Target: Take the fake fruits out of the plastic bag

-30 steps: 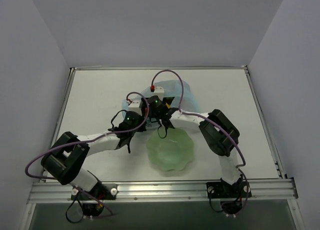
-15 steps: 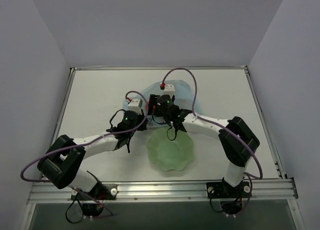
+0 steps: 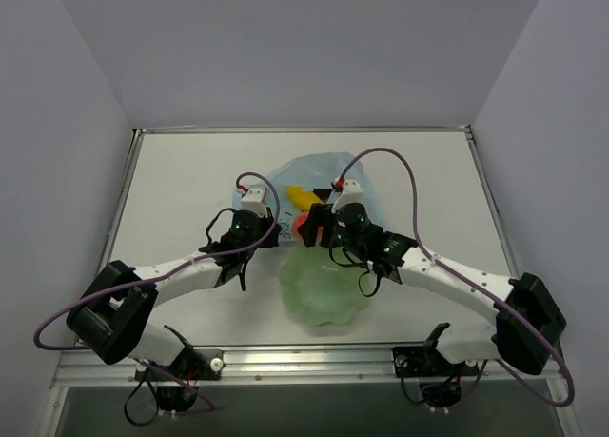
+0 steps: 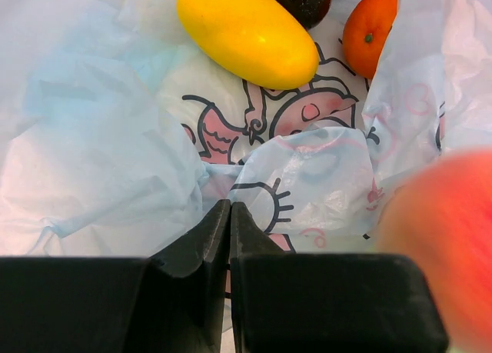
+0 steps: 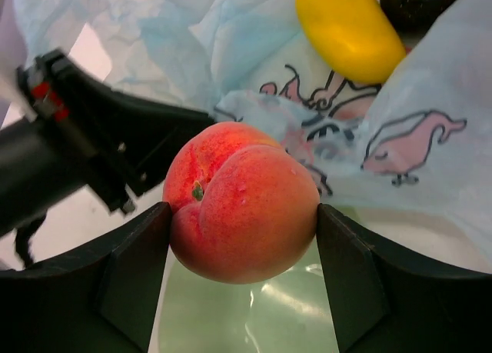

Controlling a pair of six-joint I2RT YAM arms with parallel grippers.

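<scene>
red-orange peach (image 5: 242, 203) now sits clamped between right gripper (image 5: 242, 241) fingers, drawn back out of the plastic bag (image 4: 100, 161) toward the green bowl (image 3: 324, 294). left gripper (image 4: 230, 218) fingers pressed together on a bag fold; yellow fruit (image 4: 246, 34) and orange (image 4: 369, 30) still to fetch, beyond the tips.

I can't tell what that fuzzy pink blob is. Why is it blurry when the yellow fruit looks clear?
Left wrist view: the peach is likely too near the lens, so it blurs; the yellow fruit is sharp. Right wrist view: the peach looks crisp in the right gripper.
</scene>
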